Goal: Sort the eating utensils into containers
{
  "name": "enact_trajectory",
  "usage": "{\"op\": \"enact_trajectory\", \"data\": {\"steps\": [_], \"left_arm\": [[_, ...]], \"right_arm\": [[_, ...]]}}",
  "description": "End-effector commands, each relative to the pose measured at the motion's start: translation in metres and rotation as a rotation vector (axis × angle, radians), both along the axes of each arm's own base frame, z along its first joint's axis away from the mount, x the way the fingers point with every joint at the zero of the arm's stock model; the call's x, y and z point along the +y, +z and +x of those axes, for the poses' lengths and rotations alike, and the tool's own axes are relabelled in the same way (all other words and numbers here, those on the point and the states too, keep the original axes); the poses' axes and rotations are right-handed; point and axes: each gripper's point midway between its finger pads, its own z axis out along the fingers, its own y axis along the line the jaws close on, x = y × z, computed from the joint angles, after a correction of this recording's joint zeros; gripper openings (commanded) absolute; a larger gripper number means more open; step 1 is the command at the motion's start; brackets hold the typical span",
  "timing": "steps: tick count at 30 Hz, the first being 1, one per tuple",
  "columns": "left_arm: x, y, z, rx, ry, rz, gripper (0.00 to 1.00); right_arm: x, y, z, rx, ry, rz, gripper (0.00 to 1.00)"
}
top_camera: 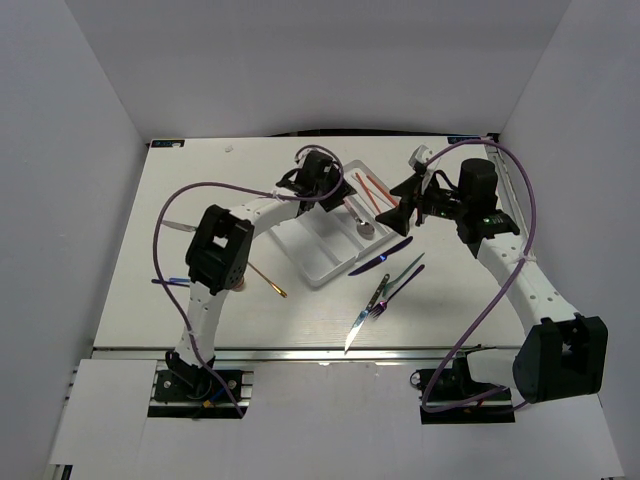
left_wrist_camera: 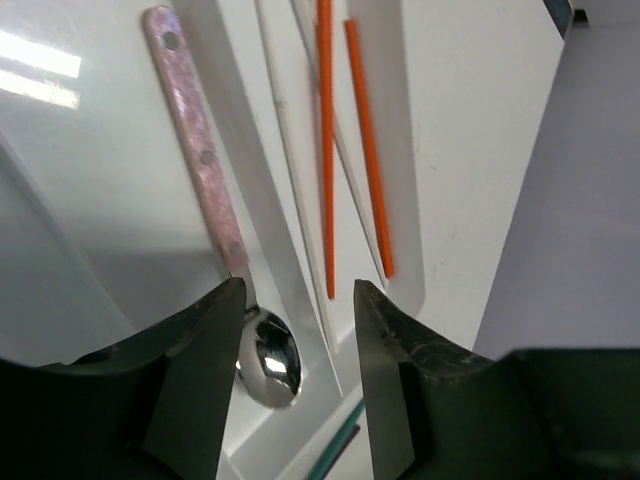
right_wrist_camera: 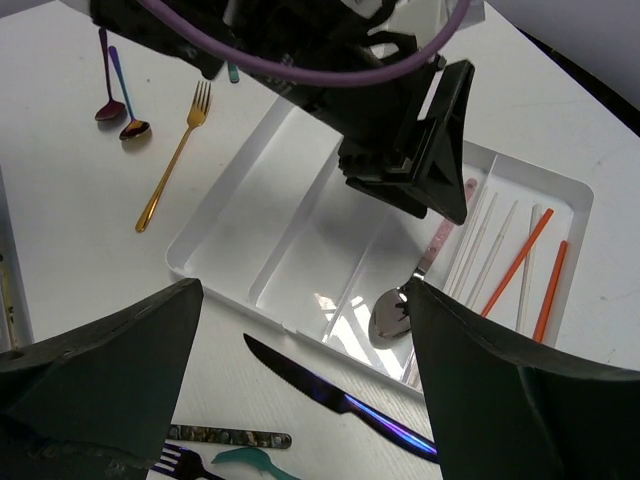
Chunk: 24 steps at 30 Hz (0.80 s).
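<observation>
Top external view: white tray [top_camera: 318, 255] at table centre, both arms reaching over or beside it.

Sorted, as far as we can see:
- 1 spoon [left_wrist_camera: 205, 160] with a mottled pink handle, lying in a middle compartment.
- 2 orange chopsticks [left_wrist_camera: 327, 150] in a compartment nearer the tray's far side, with pale sticks alongside that we cannot identify.
- The 2 widest compartments show nothing in them.

Outside the tray, on the table:
- 1 iridescent knife [right_wrist_camera: 340, 400] just beside the tray's near rim.
- 1 silver knife [top_camera: 357, 328], with a purple fork and a teal utensil near it.
- 1 gold fork [right_wrist_camera: 175, 165] and 2 small spoons [right_wrist_camera: 120, 112], well apart on the tray's other side.

Left gripper [left_wrist_camera: 300, 300]: jaws moderately parted, holding nothing, above the end of the spoon's handle.
Right gripper [right_wrist_camera: 305, 290]: jaws spread wide, holding nothing, over the tray's near edge.

We judge the sorting under half done.
</observation>
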Motion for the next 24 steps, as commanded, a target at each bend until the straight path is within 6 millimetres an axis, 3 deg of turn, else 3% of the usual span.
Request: {"op": "enact_trajectory", "data": {"steps": [1, 2, 3, 5, 6, 7, 8, 9, 10, 11, 12, 13, 14, 15, 17, 19, 20, 22, 24], "left_arm": [[-0.002, 0.101, -0.01, -0.196, -0.088, -0.061, 0.58], [0.001, 0.103, -0.014, -0.229, -0.131, -0.027, 0.63], [0.007, 0.127, -0.021, -0.301, -0.173, -0.002, 0.66], [0.019, 0.145, -0.03, -0.367, -0.228, 0.04, 0.72], [0.031, 0.136, -0.04, -0.368, -0.251, 0.079, 0.77], [0.051, 0.166, -0.046, -0.426, -0.24, 0.07, 0.78], [0.061, 0.174, -0.056, -0.464, -0.28, 0.063, 0.79], [0.089, 0.154, -0.061, -0.436, -0.278, 0.088, 0.82], [0.106, 0.185, -0.077, -0.51, -0.282, 0.066, 0.83], [0.121, 0.191, -0.084, -0.54, -0.283, 0.051, 0.83], [0.144, 0.171, -0.096, -0.509, -0.302, 0.046, 0.88], [0.158, 0.192, -0.112, -0.584, -0.309, 0.054, 0.89], [0.174, 0.188, -0.118, -0.573, -0.293, 0.075, 0.91], [0.182, 0.174, -0.127, -0.564, -0.303, 0.117, 0.93], [0.197, 0.173, -0.146, -0.576, -0.307, 0.19, 0.93], [0.211, 0.152, -0.157, -0.549, -0.296, 0.269, 0.93], [0.216, 0.16, -0.166, -0.579, -0.282, 0.285, 0.93], [0.231, 0.146, -0.174, -0.573, -0.245, 0.359, 0.93], [0.251, 0.154, -0.181, -0.628, -0.173, 0.442, 0.93]], "right_arm": [[0.0, 0.007, -0.001, -0.032, 0.029, 0.001, 0.89], [0.001, 0.006, -0.004, -0.031, 0.043, 0.001, 0.9], [0.002, 0.006, -0.005, -0.046, 0.06, -0.006, 0.89], [0.004, 0.005, -0.012, -0.054, 0.099, -0.003, 0.89], [0.005, 0.003, -0.014, -0.054, 0.113, -0.004, 0.9], [0.006, 0.003, -0.016, -0.067, 0.127, -0.004, 0.89], [0.008, 0.003, -0.02, -0.075, 0.15, 0.001, 0.89], [0.009, 0.001, -0.022, -0.074, 0.162, 0.0, 0.89], [0.012, 0.0, -0.024, -0.09, 0.182, -0.006, 0.89], [0.016, -0.001, -0.028, -0.095, 0.216, -0.005, 0.89], [0.018, -0.002, -0.033, -0.078, 0.239, -0.011, 0.89], [0.026, -0.007, -0.037, -0.086, 0.279, -0.029, 0.89], [0.029, -0.012, -0.043, -0.054, 0.299, -0.045, 0.89], [0.034, -0.011, -0.044, -0.062, 0.315, -0.058, 0.89], [0.051, -0.026, -0.05, -0.086, 0.356, -0.124, 0.89], [0.067, -0.046, -0.056, -0.096, 0.368, -0.21, 0.89], [0.073, -0.052, -0.057, -0.118, 0.378, -0.245, 0.89], [0.086, -0.072, -0.063, -0.104, 0.394, -0.319, 0.89], [0.099, -0.091, -0.072, -0.092, 0.43, -0.373, 0.89]]}}
